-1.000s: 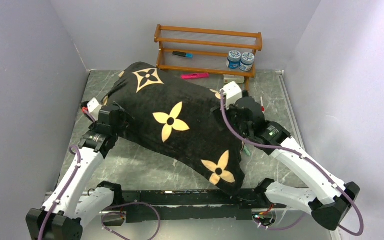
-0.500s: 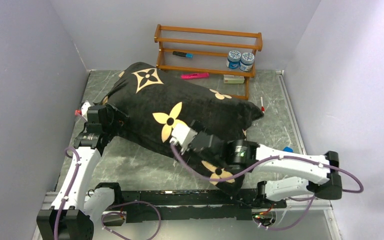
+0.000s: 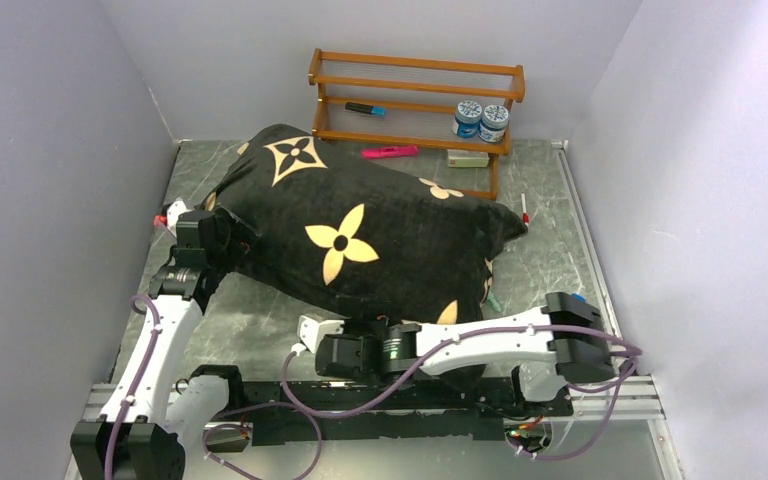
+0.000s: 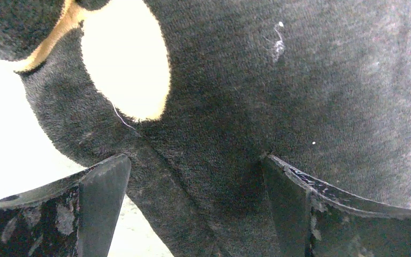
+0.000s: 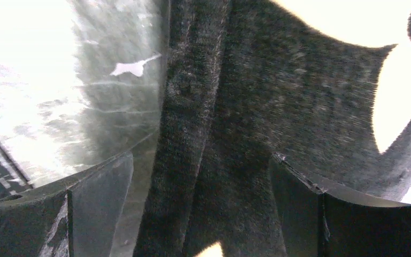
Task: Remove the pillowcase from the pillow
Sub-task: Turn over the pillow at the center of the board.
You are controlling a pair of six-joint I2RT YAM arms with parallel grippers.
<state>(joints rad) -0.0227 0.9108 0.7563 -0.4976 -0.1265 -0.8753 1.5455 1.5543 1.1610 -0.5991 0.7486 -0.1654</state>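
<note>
Since the earlier frames the right arm had swung off the far right flank of the pillowcase point(image 3: 360, 230), crossed its front and dropped low along the near edge. The right pincer point(image 5: 200, 209) now stood released at the middle of the cover's near edge. Its jaws were spread wide, with a thick seam of black plush running between them but not pinched. The left arm had shifted only slightly over the same interval. The left pincer point(image 4: 198, 209) was likewise released against the cover's left end, jaws apart with plush between them and no grip taken.

The pillowcase lay diagonally across the middle of the worktop point(image 3: 260, 330), still fully stuffed, with the pillow hidden inside it.

The worktop was grey-green with marbled veining, and a black rail point(image 3: 360, 395) ran along its near edge. Plain pale lilac walls point(image 3: 50, 150) enclosed three sides. A wooden rack point(image 3: 415, 70) stood against the back wall, holding a blue marker point(image 3: 365, 108) and two jars point(image 3: 481, 120). A pink marker point(image 3: 390, 152) lay on the surface just beyond the cover, and a pen point(image 3: 525, 208) lay by its right end.
</note>
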